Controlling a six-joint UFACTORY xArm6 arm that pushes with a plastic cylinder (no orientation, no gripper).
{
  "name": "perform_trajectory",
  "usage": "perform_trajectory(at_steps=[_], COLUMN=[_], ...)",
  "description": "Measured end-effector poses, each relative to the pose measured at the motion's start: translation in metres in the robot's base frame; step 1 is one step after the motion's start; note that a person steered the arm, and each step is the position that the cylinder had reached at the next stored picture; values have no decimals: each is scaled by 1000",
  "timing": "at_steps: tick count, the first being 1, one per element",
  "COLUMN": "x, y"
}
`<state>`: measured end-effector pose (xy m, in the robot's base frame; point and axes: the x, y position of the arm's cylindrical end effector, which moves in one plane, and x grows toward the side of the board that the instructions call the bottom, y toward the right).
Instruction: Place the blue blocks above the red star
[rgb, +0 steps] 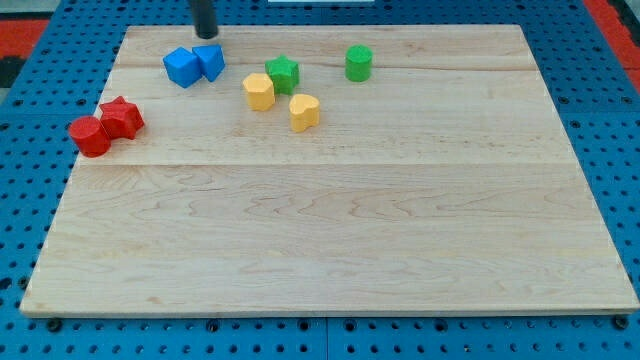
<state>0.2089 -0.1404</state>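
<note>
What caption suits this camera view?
My tip sits just above two touching blue blocks, up-right of the red star.

From my seat the feed is bright and evenly lit, light seeming to fall from overhead. The wooden board (330, 240) shows a soft sheen, no harsh glare. Blocks cast only short, faint shadows at their bases. My tip (206, 35) looks slightly soft; grain and edges elsewhere are fairly sharp. The board's outline tapers toward the view's top
</note>
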Motion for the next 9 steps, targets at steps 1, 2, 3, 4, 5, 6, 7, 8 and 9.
perform_trajectory(at_steps=[1,2,3,4,5,6,7,8,9], x=[25,47,71,76,90,60,57,90,99], y=[12,-19,-43,-75,-99,-92,-9,22,8])
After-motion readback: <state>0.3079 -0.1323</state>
